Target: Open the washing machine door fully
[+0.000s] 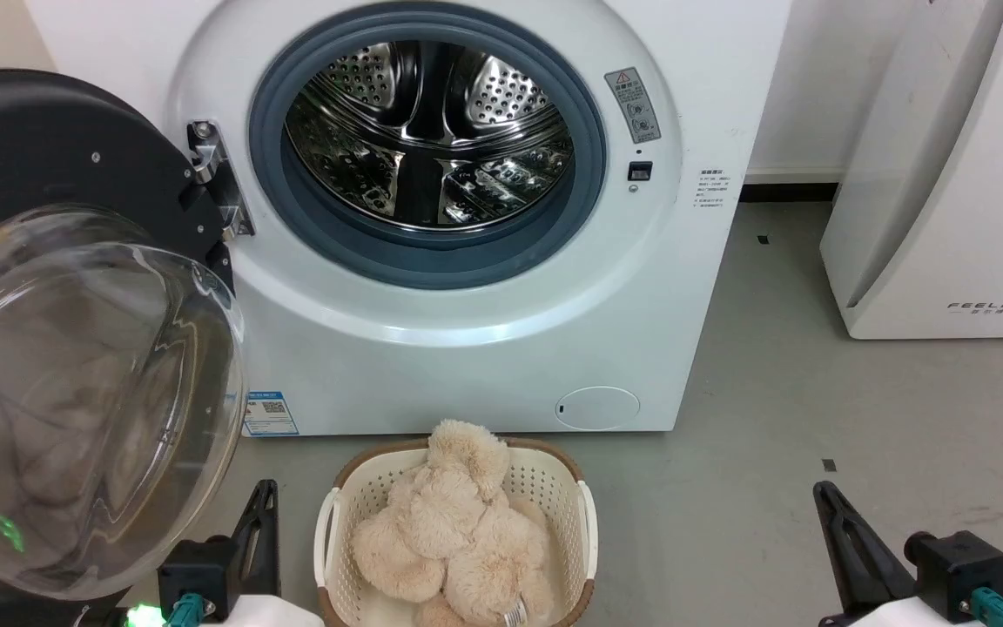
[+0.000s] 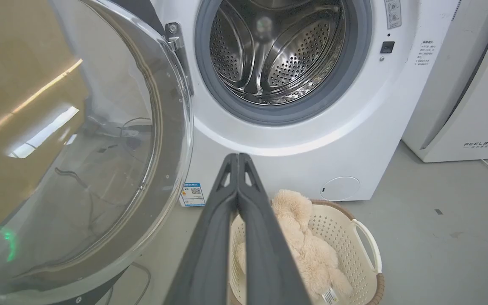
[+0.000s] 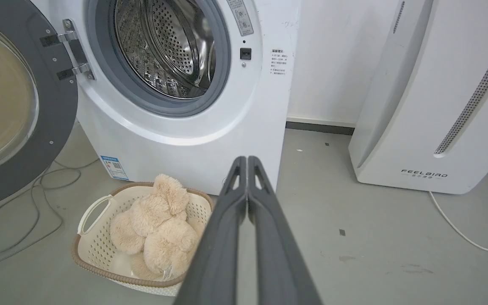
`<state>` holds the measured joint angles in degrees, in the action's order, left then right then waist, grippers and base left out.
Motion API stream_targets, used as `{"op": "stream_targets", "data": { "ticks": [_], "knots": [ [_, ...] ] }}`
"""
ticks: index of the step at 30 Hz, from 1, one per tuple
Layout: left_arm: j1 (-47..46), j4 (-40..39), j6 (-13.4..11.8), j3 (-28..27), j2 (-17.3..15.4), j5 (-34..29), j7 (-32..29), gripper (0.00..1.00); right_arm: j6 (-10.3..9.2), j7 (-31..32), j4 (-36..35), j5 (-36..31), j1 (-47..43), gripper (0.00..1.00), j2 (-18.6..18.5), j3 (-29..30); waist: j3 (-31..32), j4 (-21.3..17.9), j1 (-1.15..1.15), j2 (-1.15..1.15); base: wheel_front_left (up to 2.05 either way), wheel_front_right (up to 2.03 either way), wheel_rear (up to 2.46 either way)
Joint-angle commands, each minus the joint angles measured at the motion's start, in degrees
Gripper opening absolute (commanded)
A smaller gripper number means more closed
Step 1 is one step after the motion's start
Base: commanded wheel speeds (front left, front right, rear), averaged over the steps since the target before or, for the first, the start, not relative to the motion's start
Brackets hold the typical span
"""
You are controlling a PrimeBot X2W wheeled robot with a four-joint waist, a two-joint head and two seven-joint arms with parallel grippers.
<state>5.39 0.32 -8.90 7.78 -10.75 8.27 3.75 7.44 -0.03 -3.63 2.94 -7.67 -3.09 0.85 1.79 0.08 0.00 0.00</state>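
The washing machine door (image 1: 75, 366) stands wide open, hanging from the metal hinge (image 1: 218, 183) on the left side of the washing machine (image 1: 467, 348), its black disc turned away from the opening and its clear glass bowl bulging toward the camera. The opening of the machine is fully uncovered: the grey rubber ring (image 1: 432, 252) and the perforated steel drum (image 1: 427, 131) behind it show whole. Low on the machine's front are a blue label (image 1: 271, 414) at its left corner and a round white cap (image 1: 597, 407) toward its right. On the floor (image 1: 815, 418) just in front of the machine sits a cream basket (image 1: 589, 522) with a fluffy beige plush toy (image 1: 458, 531) inside. A white appliance (image 1: 945, 174) stands to the right of the machine, apart from it. The left pincer (image 2: 238, 157) is closed tight on nothing, hanging in front of the machine to the left of the basket, beside the door's glass without touching it. The right pincer (image 3: 247, 159) is likewise pressed together and empty, in front of the machine's right corner.
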Motion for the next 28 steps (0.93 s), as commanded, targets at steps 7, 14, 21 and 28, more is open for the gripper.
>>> {"op": "stream_targets", "data": {
  "ticks": [7, 14, 21, 28],
  "knots": [
    [-1.7, -0.1, 1.0, -1.1, 1.1, -1.3, -0.4, 0.00, 0.02, 0.0, 0.6, -0.7, 1.6, 0.00, 0.1, -0.2, -0.2, 0.0, 0.00, 0.00, 0.00, 0.00, 0.00],
    [-2.1, -0.2, 1.8, -1.8, 1.8, -2.0, -0.8, 0.00, 0.02, 0.0, 0.9, -1.0, 2.2, 0.00, 0.1, -0.2, -0.3, 0.0, 0.00, 0.00, 0.00, 0.00, 0.00],
    [-2.5, -0.2, 2.6, -2.5, 2.5, -2.7, -1.1, 0.00, 0.03, 0.0, 1.2, -1.2, 2.8, 0.00, 0.1, -0.3, -0.5, 0.0, 0.00, 0.00, 0.00, 0.00, 0.00],
    [-2.8, -0.2, 3.4, -3.2, 3.2, -3.4, -1.5, 0.00, 0.03, 0.0, 1.5, -1.4, 3.4, 0.00, 0.1, -0.4, -0.7, 0.0, 0.00, 0.00, 0.00, 0.00, 0.00]
  ]
}}
